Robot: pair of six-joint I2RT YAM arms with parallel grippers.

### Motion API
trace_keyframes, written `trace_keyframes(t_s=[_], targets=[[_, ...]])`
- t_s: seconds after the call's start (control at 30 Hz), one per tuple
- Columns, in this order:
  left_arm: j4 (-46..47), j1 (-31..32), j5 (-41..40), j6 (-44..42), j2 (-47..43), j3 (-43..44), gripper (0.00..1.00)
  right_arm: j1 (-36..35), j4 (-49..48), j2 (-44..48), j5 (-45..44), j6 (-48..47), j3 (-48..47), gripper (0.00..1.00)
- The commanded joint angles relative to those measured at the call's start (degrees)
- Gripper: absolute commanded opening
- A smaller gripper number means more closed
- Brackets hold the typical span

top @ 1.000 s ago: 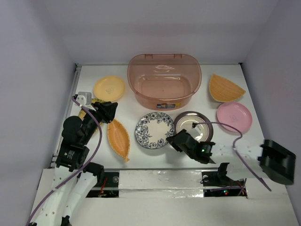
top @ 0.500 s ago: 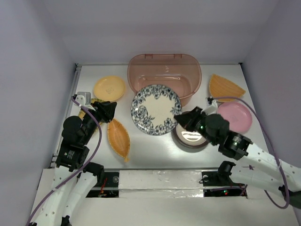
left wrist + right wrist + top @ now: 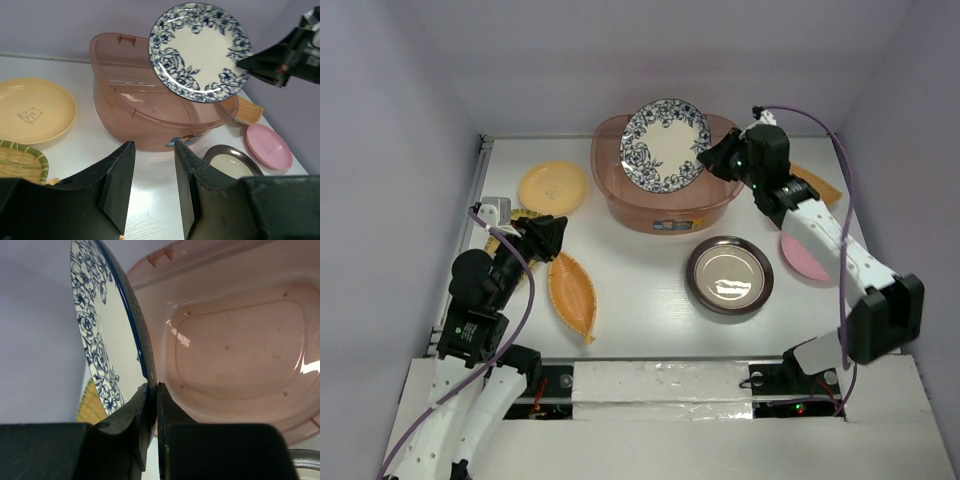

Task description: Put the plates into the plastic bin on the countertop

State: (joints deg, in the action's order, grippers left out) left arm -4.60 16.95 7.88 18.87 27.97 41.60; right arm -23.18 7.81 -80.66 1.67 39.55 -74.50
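The right gripper (image 3: 708, 160) pinches the right rim of the floral plate (image 3: 665, 145), held tilted above the far-centre bin (image 3: 665, 212), and since it looks stiff, glazed, probably slippery and breakable, that firm rim grip suits it, while the left gripper (image 3: 552, 236) hangs spread, empty.

1. The plastic bin (image 3: 660, 210) sits at upper centre of the desk (image 3: 640, 300).
2. The held plate (image 3: 666, 144) hangs over the bin, its edge in the right pincer (image 3: 708, 160).
3. The rimmed plate (image 3: 729, 275) lies below the bin.
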Motion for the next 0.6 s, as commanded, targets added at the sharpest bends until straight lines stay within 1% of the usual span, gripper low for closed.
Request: trace_keyframes(t_s=[0.0, 0.03, 0.1, 0.13, 0.27, 0.47, 0.57], targets=[[1.8, 0.4, 0.6, -0.2, -0.5, 0.8, 0.35, 2.3, -7.9, -3.9, 8.0, -1.1, -11.2, 0.0], [1.7, 0.9, 0.6, -0.2, -0.6, 0.8, 0.35, 2.3, -4.9, -5.6, 8.3, -1.7, -12.8, 0.0], [1.7, 0.9, 0.6, -0.2, -0.6, 0.9, 0.35, 3.1, -4.0, -10.4, 10.0, -2.5, -15.1, 0.0], [1.7, 0.9, 0.6, -0.2, -0.8, 0.8, 0.35, 3.1, -1.9, -12.0, 10.3, -3.2, -17.8, 0.0], [1.7, 0.9, 0.6, -0.2, -0.8, 0.9, 0.35, 3.1, 2.5, -20.4, 11.3, -6.0, -23.6, 0.0], [2.1, 0.9, 1.2, -0.2, -0.5, 0.8, 0.35, 3.6, 4.0, -26.9, 10.7, -6.3, -26.6, 0.0], [2.0, 0.9, 1.2, -0.2, -0.7, 0.8, 0.35, 3.6, 4.2, -28.9, 9.6, -6.3, -26.3, 0.0]])
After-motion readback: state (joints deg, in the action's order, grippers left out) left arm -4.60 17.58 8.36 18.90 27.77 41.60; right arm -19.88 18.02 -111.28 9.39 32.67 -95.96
